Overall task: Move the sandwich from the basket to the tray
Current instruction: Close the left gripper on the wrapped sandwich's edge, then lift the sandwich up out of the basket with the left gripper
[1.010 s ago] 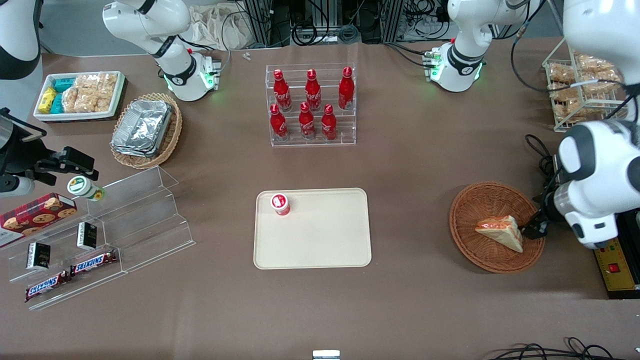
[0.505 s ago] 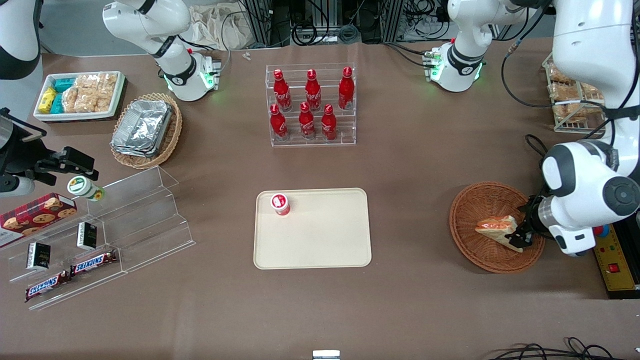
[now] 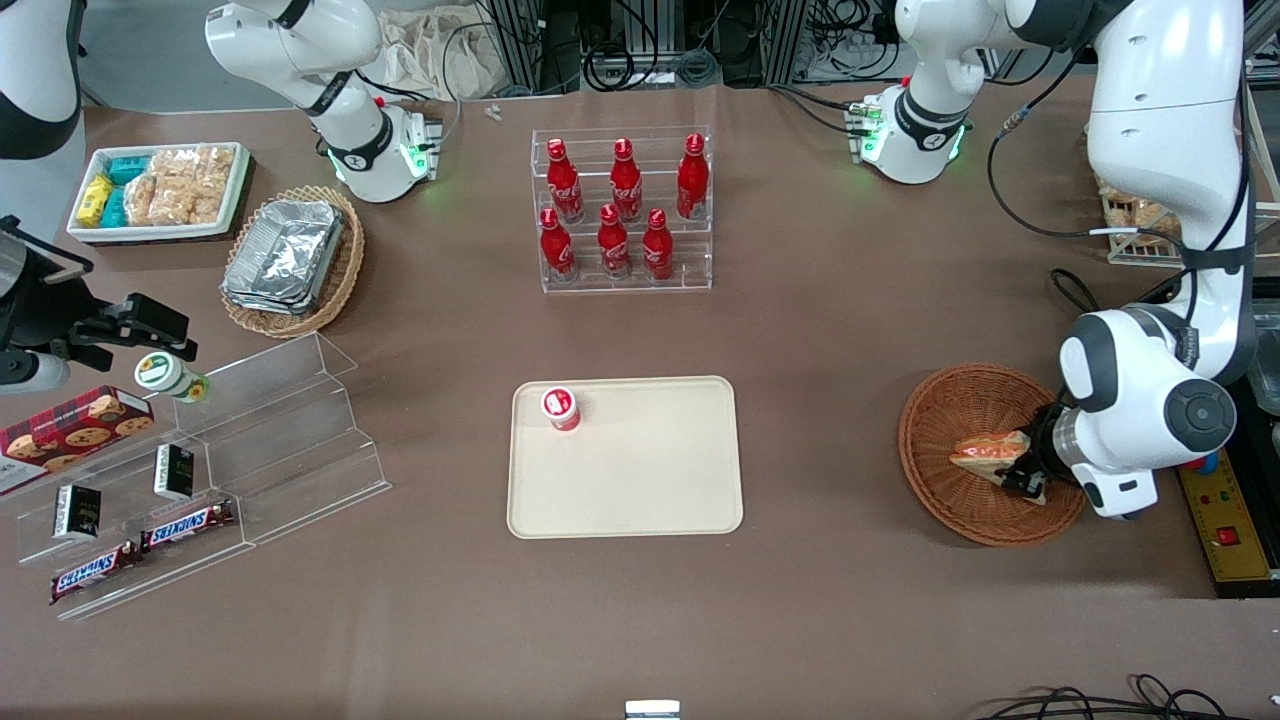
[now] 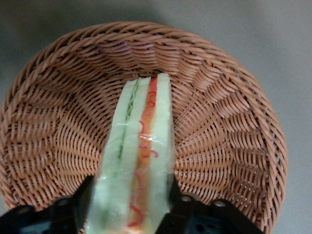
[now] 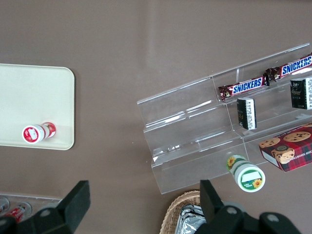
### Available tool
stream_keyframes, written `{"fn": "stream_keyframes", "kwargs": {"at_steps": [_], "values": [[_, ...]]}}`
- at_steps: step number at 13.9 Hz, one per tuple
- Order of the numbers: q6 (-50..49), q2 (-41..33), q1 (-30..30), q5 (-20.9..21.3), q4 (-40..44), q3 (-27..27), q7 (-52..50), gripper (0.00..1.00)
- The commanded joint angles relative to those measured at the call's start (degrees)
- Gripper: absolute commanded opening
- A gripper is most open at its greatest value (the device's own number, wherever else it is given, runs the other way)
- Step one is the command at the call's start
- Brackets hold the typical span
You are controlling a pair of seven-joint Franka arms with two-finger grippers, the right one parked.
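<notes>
Wicker basket [image 3: 975,460] at right of frame, my gripper [image 3: 1018,474] pinching the sandwich [image 4: 137,161], so next I'd lift toward the tray [image 3: 640,480].

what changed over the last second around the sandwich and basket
The left arm's claw came straight down from above and now straddles the sandwich, one finger on each bread face in the wrist view. The sandwich sits in the basket where it was. The tray and the small red cup on it have not moved.
</notes>
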Motion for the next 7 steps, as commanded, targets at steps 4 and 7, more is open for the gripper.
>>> {"fn": "stream_keyframes", "kwargs": {"at_steps": [4, 7], "values": [[-16.2, -10.3, 1.6, -0.2, 2.3, 0.3, 10.1, 0.00], [-28.1, -15.3, 2.1, -0.4, 6.4, 0.2, 24.1, 0.00]]}}
